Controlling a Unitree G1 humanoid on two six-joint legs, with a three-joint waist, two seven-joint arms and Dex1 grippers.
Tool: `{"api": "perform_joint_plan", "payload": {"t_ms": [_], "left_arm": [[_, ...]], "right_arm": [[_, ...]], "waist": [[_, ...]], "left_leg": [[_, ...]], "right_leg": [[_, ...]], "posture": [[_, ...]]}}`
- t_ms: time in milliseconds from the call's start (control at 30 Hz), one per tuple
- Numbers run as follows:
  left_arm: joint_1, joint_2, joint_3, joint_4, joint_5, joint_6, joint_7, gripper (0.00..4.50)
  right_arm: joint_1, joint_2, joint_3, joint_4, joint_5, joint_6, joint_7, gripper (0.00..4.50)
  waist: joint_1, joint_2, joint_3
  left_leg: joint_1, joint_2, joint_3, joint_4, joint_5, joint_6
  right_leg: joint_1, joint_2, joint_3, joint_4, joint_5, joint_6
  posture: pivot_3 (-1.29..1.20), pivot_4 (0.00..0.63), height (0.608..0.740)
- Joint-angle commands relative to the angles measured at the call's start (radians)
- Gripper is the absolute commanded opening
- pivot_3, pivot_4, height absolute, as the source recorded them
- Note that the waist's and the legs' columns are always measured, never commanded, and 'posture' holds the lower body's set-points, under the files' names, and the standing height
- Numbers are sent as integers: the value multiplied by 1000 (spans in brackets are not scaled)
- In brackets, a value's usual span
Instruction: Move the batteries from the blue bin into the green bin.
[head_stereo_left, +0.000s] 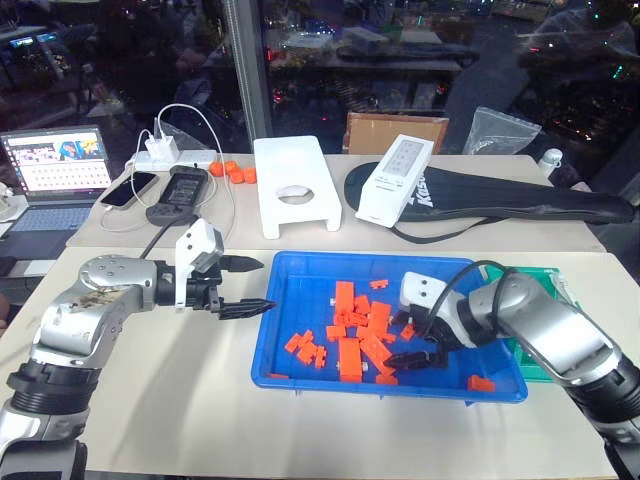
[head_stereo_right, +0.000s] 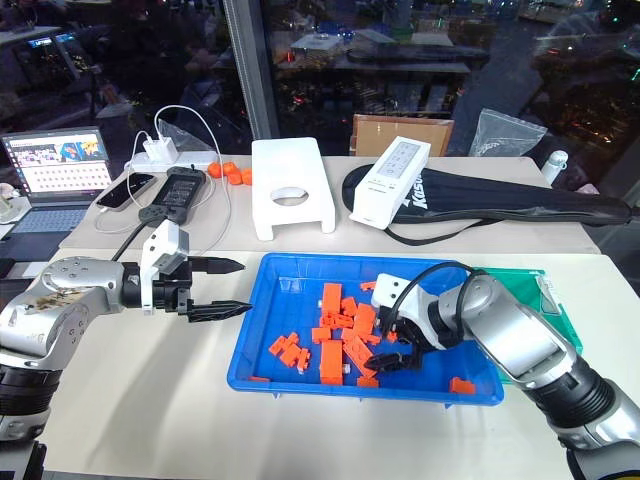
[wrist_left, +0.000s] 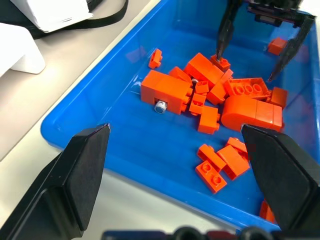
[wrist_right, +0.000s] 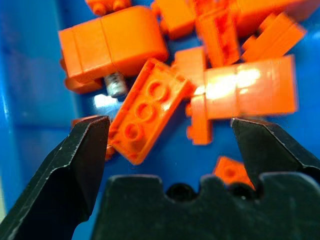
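The blue bin (head_stereo_left: 285, 335) lies on the white table in front of me, holding a heap of orange bricks (head_stereo_left: 358, 335). One small silvery battery (wrist_left: 160, 106) pokes out from under a brick on the heap's left side. Another battery (wrist_right: 117, 85) lies between bricks just ahead of my right gripper (head_stereo_left: 403, 350). That gripper is open, pointing down inside the bin over the heap's right side, with nothing between its fingers. My left gripper (head_stereo_left: 250, 286) hovers open and empty beside the bin's left rim. The green bin (head_stereo_left: 548, 283) stands to the right of the blue bin, partly hidden by my right arm.
On the far table sit a laptop (head_stereo_left: 55, 170), a phone (head_stereo_left: 130, 189), a charger with cables (head_stereo_left: 160, 150), a white stand (head_stereo_left: 292, 185), a white box (head_stereo_left: 395, 178), a long black bag (head_stereo_left: 500, 200) and a few loose round orange things (head_stereo_left: 233, 171).
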Motion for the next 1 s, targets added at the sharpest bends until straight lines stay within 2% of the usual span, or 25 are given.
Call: {"api": "perform_joint_plan", "payload": {"t_ms": [33, 267, 367, 600, 767, 1000], "left_arm": [[-13, 16, 11, -3, 10, -32, -11, 4500], [-34, -2, 0, 7, 27, -48, 0, 4500], [-37, -1, -1, 16, 30, -51, -3, 4500], [-40, -3, -5, 40, 44, -73, -15, 4500], [-39, -10, -13, 50, 52, -83, -17, 4500], [-39, -15, -19, 64, 58, -99, -23, 4500]], "right_arm": [[8, 26, -32, -71, 56, 80, -35, 4478], [30, 87, 14, -2, 13, 90, -151, 4478], [28, 91, 16, 27, 2, 90, -179, 3777], [17, 91, 2, 41, 9, 73, -187, 1430], [-1, 24, -26, 11, 21, 59, -142, 1353], [36, -217, -137, -21, 67, -8, 1, 1353]], "waist": [[0, 0, 0], [0, 0, 0], [1, 0, 0], [0, -1, 0], [2, -1, 0], [2, -1, 0]], "left_leg": [[0, 0, 0, 0, 0, 0], [-1, 0, -2, 0, 0, 0], [-1, 0, -2, 1, 0, 0], [-1, 0, -3, 1, 0, 0], [-1, 0, -3, 1, 0, 0], [-2, 0, -4, 1, 0, 0]], "right_leg": [[0, 0, 0, 0, 0, 0], [0, 0, -1, 0, 0, 0], [0, 0, -2, 0, 0, 0], [1, 0, -2, 0, 0, 0], [1, 0, -3, 0, 0, 0], [1, 0, -4, 0, -1, 0]], "posture": [[0, 150, 722], [0, 150, 722], [0, 150, 722], [0, 150, 722], [0, 150, 722], [0, 150, 722]]}}
